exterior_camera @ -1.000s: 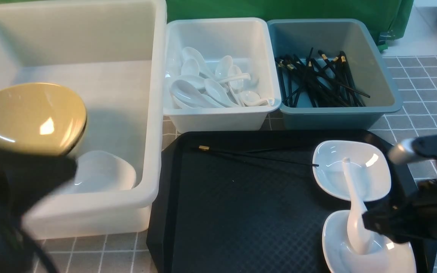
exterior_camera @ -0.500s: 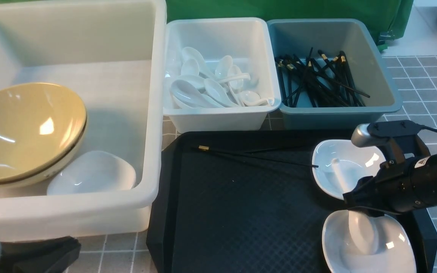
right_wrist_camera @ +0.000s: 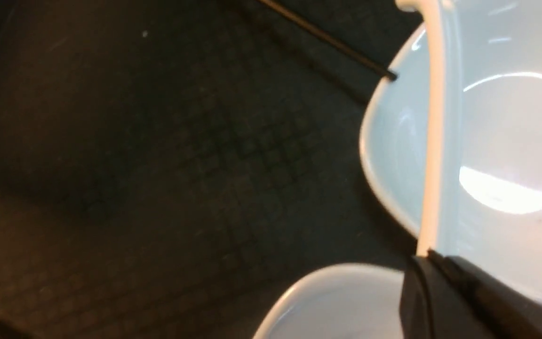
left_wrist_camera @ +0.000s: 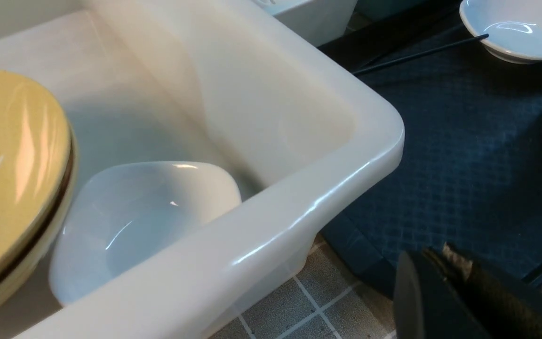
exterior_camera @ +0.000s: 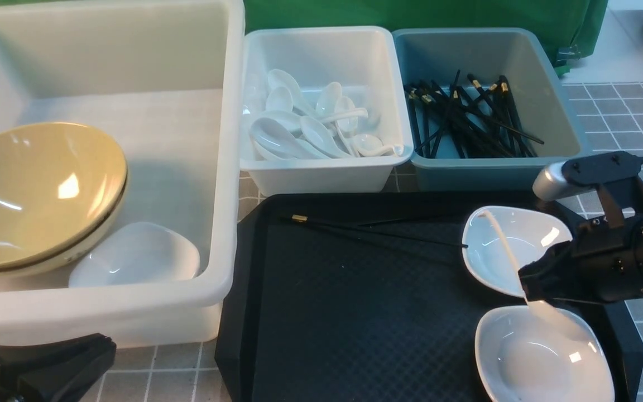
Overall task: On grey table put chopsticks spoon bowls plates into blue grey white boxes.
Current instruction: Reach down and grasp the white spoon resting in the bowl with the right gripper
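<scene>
My right hand (exterior_camera: 529, 279) clamps spoon (exterior_camera: 500, 240) by handle, lower right of frame, scoop above near plate (exterior_camera: 522, 371). Next, I judge: set spoon down in near plate, let go. My left hand (left_wrist_camera: 435, 268) closed, empty.

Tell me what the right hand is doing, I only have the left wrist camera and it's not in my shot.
Observer: The right hand is shut on the white spoon, above the two plates on the black tray.
Operator: Where do spoons belong?
Observer: The white bin behind the tray already holds a pile of spoons.
Operator: And the loose chopsticks I see on the tray?
Observer: The blue-grey bin, just right of the white one, holds the other chopsticks.
</scene>
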`<state>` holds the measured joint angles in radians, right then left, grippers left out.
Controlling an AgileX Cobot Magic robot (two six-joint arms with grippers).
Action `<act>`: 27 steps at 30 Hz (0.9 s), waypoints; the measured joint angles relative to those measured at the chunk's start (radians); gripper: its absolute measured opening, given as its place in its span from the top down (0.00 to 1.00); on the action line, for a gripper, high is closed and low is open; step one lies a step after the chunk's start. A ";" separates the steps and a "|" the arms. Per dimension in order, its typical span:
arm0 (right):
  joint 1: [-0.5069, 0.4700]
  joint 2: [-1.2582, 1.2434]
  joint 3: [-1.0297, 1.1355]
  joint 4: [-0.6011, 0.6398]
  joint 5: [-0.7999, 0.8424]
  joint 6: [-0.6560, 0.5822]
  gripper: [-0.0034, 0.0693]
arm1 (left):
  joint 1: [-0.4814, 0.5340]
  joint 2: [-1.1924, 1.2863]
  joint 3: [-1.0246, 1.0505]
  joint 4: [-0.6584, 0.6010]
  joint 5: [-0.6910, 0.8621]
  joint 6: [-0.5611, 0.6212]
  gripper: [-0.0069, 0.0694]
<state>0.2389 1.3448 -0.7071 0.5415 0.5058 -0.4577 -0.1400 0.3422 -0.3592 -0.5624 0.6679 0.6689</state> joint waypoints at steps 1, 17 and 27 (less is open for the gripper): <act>0.000 0.000 -0.017 0.009 0.025 -0.004 0.91 | 0.000 0.000 0.001 -0.001 -0.002 0.000 0.92; 0.113 0.256 -0.601 0.049 0.225 -0.098 0.90 | 0.000 0.000 0.004 -0.001 -0.001 0.000 0.92; 0.120 0.187 -0.358 -0.428 0.406 0.237 0.67 | 0.000 -0.009 0.004 -0.002 -0.014 -0.001 0.92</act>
<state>0.3591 1.5321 -1.0649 0.1137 0.9120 -0.2209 -0.1400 0.3328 -0.3551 -0.5644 0.6536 0.6677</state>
